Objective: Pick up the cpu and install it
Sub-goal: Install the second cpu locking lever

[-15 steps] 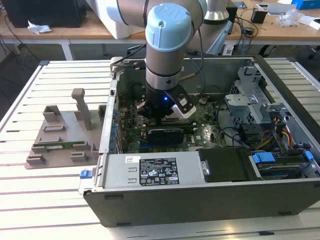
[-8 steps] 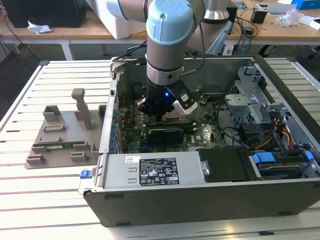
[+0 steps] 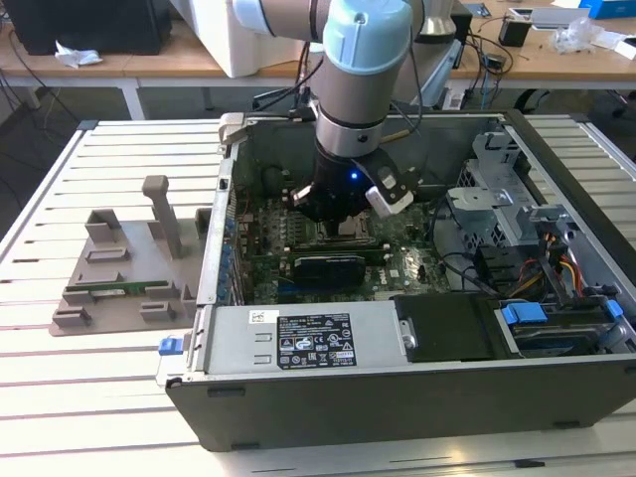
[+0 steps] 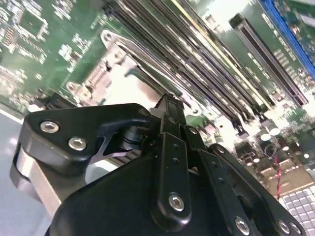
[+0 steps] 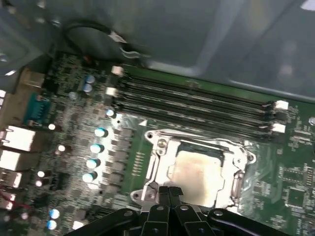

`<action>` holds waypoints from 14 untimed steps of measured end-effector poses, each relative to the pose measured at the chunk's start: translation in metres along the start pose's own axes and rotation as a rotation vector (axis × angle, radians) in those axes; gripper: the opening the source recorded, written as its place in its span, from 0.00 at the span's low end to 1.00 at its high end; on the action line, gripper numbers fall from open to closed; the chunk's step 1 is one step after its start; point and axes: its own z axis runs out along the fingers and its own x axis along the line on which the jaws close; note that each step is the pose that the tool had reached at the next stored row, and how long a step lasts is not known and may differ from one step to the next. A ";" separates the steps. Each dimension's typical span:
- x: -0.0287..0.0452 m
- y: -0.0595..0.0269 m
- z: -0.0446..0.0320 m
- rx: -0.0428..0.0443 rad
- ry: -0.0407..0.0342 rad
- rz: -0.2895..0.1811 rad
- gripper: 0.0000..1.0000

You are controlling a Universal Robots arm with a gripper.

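Silver cpu [image 5: 197, 176] — near edge behind fingers [image 5: 169, 192]

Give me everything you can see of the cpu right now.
In the first wrist view the cpu is a flat square chip with a dull silver-grey metal top, smudged tan across the middle. It lies flat in the metal-framed socket on the green motherboard, beside the long memory slots. The black claw sits at its near edge, fingertips together; I cannot tell if they touch it.

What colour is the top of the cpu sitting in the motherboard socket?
Shiny silver-grey, with a faint tan smear across it. The cpu shows best in the first wrist view.
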 end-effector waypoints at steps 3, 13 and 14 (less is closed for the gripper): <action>-0.0095 0.0073 0.0009 0.0156 0.0070 0.001 0.11; -0.0125 0.0179 -0.0259 0.0582 0.0164 0.004 0.11; -0.0125 0.0179 -0.0261 0.0585 0.0167 0.004 0.11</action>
